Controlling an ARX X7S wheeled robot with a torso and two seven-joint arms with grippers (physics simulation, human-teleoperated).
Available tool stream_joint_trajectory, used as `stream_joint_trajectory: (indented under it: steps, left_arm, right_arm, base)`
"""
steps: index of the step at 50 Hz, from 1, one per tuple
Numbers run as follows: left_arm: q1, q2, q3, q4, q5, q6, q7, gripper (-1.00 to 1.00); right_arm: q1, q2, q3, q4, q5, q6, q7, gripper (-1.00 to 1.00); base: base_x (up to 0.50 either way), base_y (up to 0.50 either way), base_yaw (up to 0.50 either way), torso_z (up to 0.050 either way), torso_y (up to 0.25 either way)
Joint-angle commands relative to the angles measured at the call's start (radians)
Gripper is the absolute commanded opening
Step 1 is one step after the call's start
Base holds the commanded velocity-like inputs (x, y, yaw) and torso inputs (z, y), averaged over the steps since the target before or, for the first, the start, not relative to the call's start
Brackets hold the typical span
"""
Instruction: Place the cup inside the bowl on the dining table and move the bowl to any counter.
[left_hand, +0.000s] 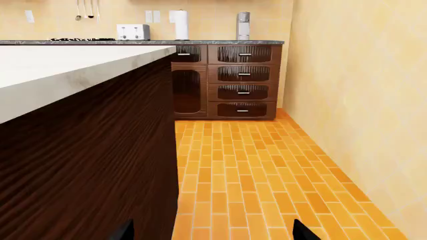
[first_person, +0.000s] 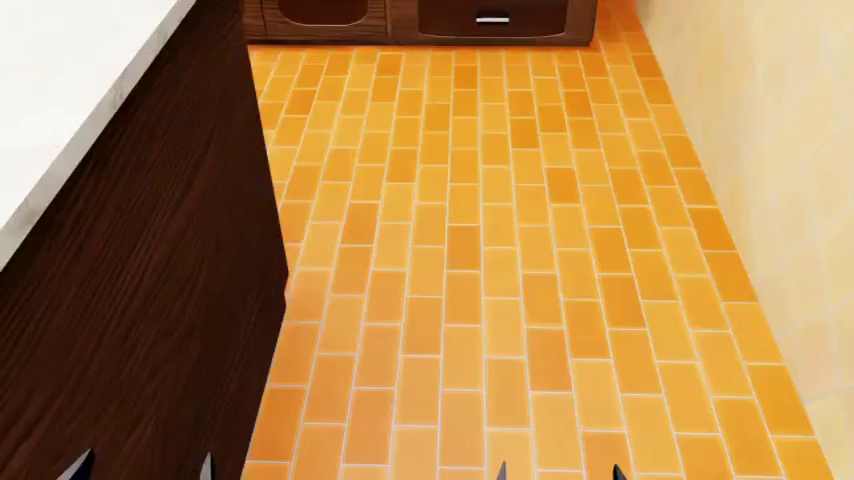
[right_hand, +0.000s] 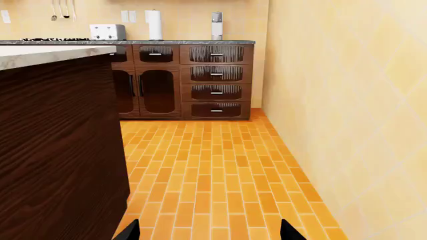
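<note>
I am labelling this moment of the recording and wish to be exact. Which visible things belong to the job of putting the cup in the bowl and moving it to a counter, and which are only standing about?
Job:
- counter, black, along the far wall
- left gripper, open, empty
- right gripper, open, empty
Cup and bowl: not in view.

Standing about:
- toaster
- white roll
- drawers
- white-topped island

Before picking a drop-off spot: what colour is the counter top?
Black with white veining, clearest in the left wrist view: counter.

Black-topped counter (right_hand: 133, 42) with toaster (right_hand: 107, 32) beyond orange brick floor (right_hand: 213, 175)
</note>
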Motion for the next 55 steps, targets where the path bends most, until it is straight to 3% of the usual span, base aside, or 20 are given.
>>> stream_joint_trajectory:
  steps: [1, 20, 55]
  left_arm:
    - [-0.001, -0.015, 0.024, -0.004, -0.004, 0.002, -0.024, 1.0]
    - [-0.012, -0.063, 0.086, -0.014, -0.021, -0.007, -0.088, 1.0]
    - [-0.03, -0.096, 0.138, -0.024, -0.05, -0.016, -0.143, 1.0]
  right_arm:
    - [-0.003, 0.017, -0.022, -0.002, 0.008, 0.001, 0.02, 1.0]
    - [-0.01, 0.061, -0.067, -0.003, 0.057, 0.012, 0.079, 1.0]
    - [-0.006, 0.101, -0.112, -0.003, 0.095, 0.017, 0.135, 1.0]
  base:
    - [0.0, 0.0, 0.0, 0.0, 0.0]
    - [-0.02, 0.0, 0.0, 0.0, 0.0]
    - [-0.5, 0.05, 0.0, 0.0, 0.0]
